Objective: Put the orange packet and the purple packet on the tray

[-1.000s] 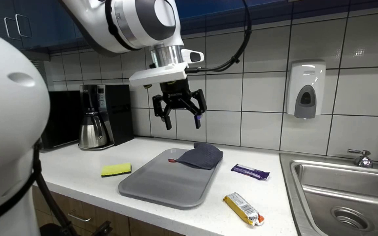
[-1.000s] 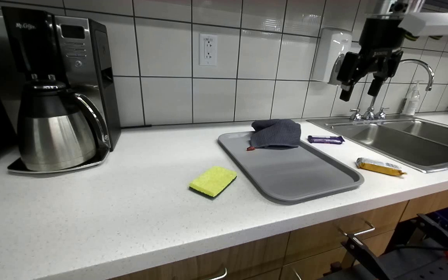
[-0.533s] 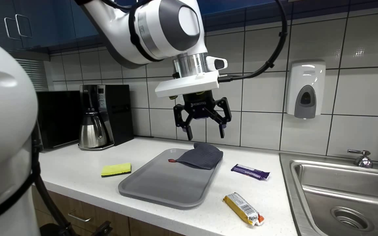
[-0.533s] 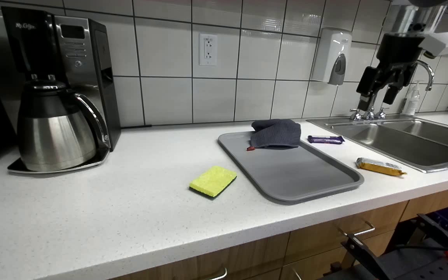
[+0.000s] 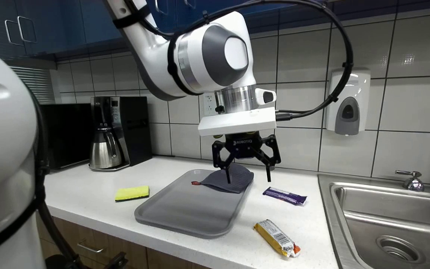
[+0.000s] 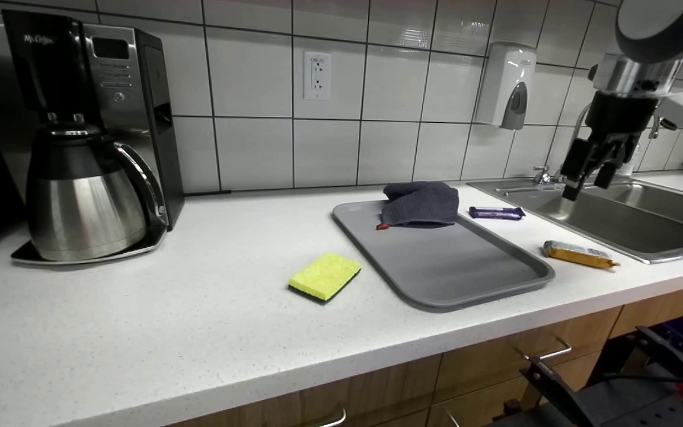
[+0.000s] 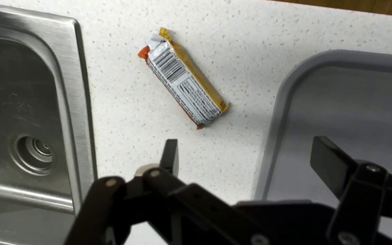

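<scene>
Hovers with claw (image 5: 249, 181) spread wide near the tray (image 5: 189, 209) edge facing the sink (image 5: 332, 209). Has orange packet (image 7: 185, 81) off that edge, toward the counter's (image 5: 308, 224) front edge; purple packet (image 5: 285, 196) toward its back; cloth (image 5: 241, 177) on the tray's back corner.

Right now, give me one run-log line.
gripper: open, empty | orange packet: on counter | purple packet: on counter | tray: bears dark cloth, neither packet
</scene>
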{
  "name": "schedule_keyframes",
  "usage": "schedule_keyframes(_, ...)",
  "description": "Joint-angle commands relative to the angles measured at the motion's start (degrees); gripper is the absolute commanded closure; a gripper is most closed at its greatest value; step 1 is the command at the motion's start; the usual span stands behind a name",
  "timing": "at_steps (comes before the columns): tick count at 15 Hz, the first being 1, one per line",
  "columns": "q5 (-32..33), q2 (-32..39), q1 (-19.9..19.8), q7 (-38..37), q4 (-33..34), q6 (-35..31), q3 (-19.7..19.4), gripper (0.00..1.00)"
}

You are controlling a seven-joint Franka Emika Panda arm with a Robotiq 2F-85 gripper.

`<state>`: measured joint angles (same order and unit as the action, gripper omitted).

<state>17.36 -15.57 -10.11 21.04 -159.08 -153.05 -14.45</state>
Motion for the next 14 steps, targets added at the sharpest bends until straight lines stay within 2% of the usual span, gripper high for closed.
schedule_keyframes(1, 1.19, 4.55, -1.39, 4.62, 0.0, -3.56, -1.19, 0.0)
schedule_keyframes(9, 7.29, 14.64, -3.83, 10.02, 2.96, -8.83, -2.21, 0.0)
schedule_keyframes(14, 9.04, 19.87, -4.49, 13.86, 6.45, -9.95, -2.28, 0.0)
